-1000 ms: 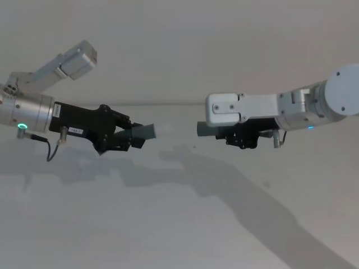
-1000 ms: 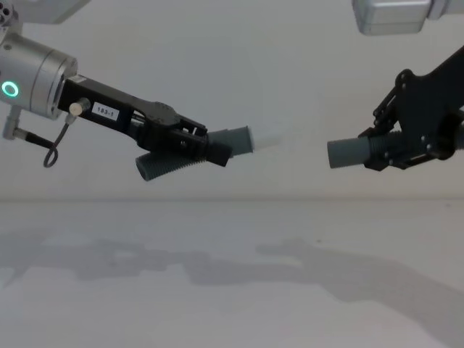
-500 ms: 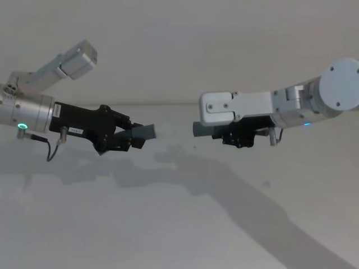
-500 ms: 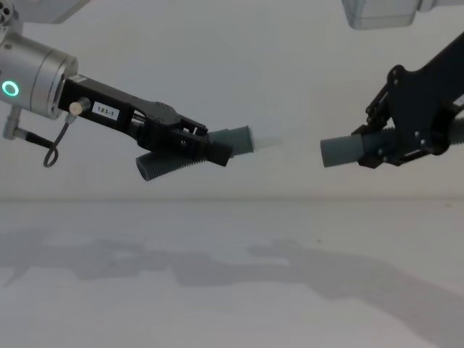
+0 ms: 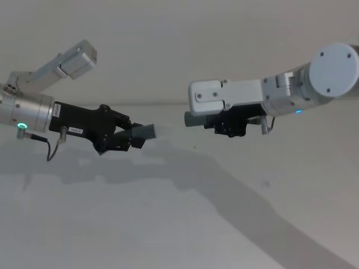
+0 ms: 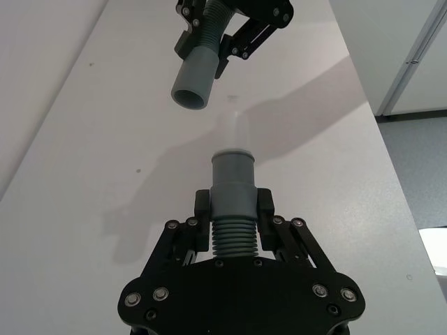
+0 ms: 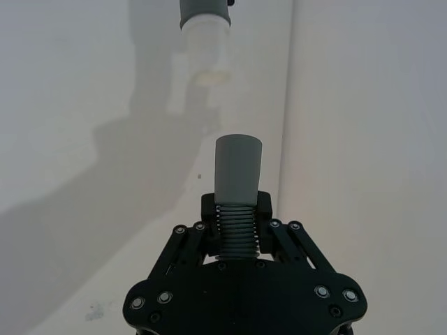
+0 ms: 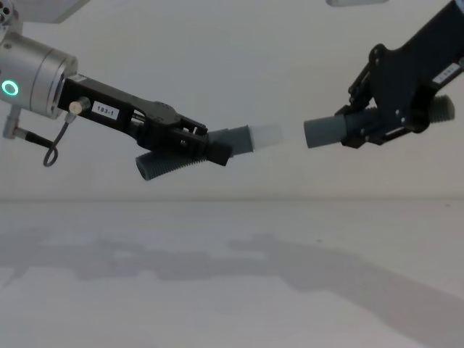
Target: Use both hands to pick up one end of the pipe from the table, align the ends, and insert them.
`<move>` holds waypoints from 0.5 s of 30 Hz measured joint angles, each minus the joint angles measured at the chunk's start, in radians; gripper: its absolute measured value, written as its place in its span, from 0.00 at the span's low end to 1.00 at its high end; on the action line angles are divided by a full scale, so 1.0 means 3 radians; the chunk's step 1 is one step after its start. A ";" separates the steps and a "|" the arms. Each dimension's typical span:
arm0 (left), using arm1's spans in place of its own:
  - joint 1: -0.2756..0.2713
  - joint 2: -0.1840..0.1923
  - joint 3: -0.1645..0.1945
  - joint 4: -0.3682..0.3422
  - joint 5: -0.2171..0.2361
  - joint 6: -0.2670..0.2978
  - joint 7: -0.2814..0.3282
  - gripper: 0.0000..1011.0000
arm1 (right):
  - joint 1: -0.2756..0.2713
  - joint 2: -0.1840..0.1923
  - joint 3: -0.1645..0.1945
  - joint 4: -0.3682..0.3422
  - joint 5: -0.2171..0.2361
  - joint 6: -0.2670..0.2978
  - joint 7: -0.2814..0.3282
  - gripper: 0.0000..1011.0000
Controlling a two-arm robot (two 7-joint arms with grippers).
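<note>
left gripper point(image 8: 192, 147): held level above the table point(image 8: 232, 290), on the left in the chest view. fingers pressed onto the smooth collar of the tipped pipe point(image 8: 196, 152). no visible shift over the last second.
tipped pipe: lies across the left jaws, tilted. its ribbed back end sticks out low and behind; its whitish tip point(image 8: 265, 135) points right and a little up, well off the table.
gap: the tip and the cuff point(image 8: 325, 131) now sit near each other but apart. a second ago the space was clearly wider; it has closed from the right side only.
cuff pipe point(image 8: 370, 123): pinched on its ribs by the right gripper point(image 8: 377, 125), smooth cuff leading left, ribbed tail poking out to the right. it has come left and risen a little in the chest view.
right gripper: fingers clamped on the ribs, high on the right, over the table.
alignment: in the left wrist view the cuff point(image 6: 193, 77) opens a bit to one side of the tip point(image 6: 234, 128) line, and the two axes look slightly angled. in the right wrist view the tip point(image 7: 206, 56) sits a touch off the cuff's point(image 7: 237, 167) axis.
meaning: pickup looks done and the approach is well along; insertion is not yet begun. likely needs a small lateral and tilt trim before the final push, or the tip may catch the cuff's rim.
</note>
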 joint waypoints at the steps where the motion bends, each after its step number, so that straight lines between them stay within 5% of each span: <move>1: 0.0000 0.0000 0.0000 0.0000 0.0000 0.0000 0.0000 0.35 | 0.0000 0.0000 0.0000 0.0000 0.0000 0.0000 0.0000 0.28; 15: 0.0000 0.0000 0.0000 0.0000 0.0000 0.0000 0.0000 0.35 | 0.0144 -0.0002 -0.0126 -0.0022 -0.0015 0.0138 0.0234 0.28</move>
